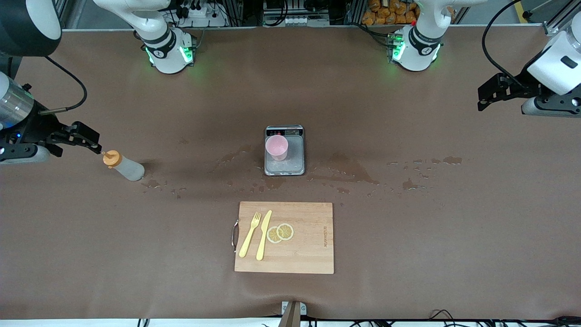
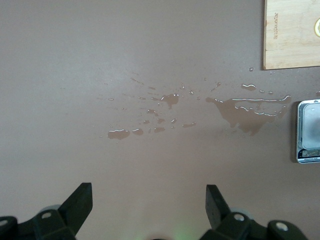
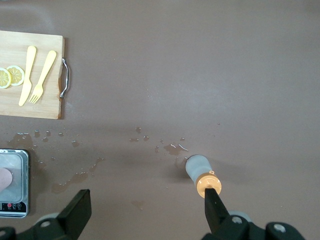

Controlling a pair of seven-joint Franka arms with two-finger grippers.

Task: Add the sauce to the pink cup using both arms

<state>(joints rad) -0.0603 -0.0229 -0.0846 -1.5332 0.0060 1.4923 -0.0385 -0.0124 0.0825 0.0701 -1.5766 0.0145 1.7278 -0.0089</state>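
While the pink cup (image 1: pixel 276 147) waits on the scale (image 1: pixel 284 169) mid-table, I've got the right gripper (image 1: pixel 93 143) spread well above the upright sauce (image 1: pixel 125 166) toward its end, and the left gripper (image 1: pixel 482 101), fingers apart, idles over bare table.

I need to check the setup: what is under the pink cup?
The pink cup stands on a small digital scale. The plate area directly beneath the cup is covered.

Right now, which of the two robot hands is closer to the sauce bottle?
The right gripper, open, hovering well above the sauce bottle's orange cap. The left gripper, also open, waits over the table's other end, with the pink cup on the scale between them.
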